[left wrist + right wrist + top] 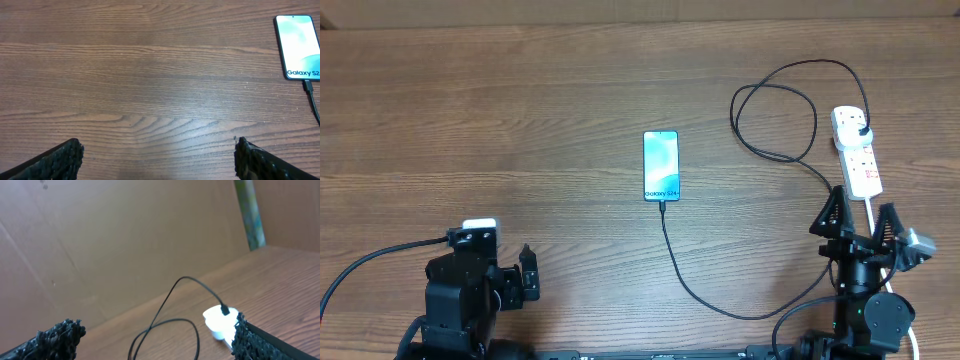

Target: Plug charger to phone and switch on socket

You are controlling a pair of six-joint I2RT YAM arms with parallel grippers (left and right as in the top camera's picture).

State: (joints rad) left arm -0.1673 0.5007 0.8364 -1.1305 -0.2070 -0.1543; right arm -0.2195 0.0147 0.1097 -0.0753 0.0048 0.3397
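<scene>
Overhead: charger (677, 268) already joins phone (661, 166), mid-table, to socket (857, 150) at right; right gripper (861, 212) spread wide just short of it, on the move. Left wrist: left gripper (157, 150) wide, empty, idle. Right wrist: socket's plug end ahead.

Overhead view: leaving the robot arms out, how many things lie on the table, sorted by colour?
Black: 1, the charger cable
White: 1, the power strip
Blue-teal: 1, the phone
Total: 3
</scene>
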